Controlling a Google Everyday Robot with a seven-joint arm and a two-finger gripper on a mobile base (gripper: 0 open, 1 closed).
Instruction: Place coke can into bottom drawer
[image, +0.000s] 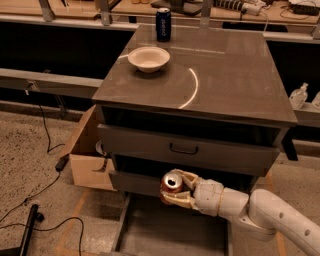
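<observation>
**Coke can held over the open bottom drawer**

The end effector (168, 187) is closed around the coke can (171, 183), one finger (186, 176) curling over the upper side and the other under the lower side. It holds the can in the air just in front of the lowest closed drawer front, above the back edge of the bottom drawer (165, 232), which stands pulled out. The can's silver top shows, tipped a little towards the camera.

I'd judge the can to be light and thin-walled. It is stiff enough along its length but easy to dent at the waist, and the painted metal is smooth and slippery. The side grip around the middle looks right, with moderate squeeze. If the can is empty, it may tip or roll when released from any height, so it should be set down low.

The bottom drawer is a shallow tray, and what I can see of its floor is bare grey. On the counter (235, 75) sit a white bowl (148, 58), with nothing visible inside, and a dark blue can (163, 24) behind it. A cardboard box (86, 162) stands open to the left of the cabinet. I can't make out what's in it.
</observation>
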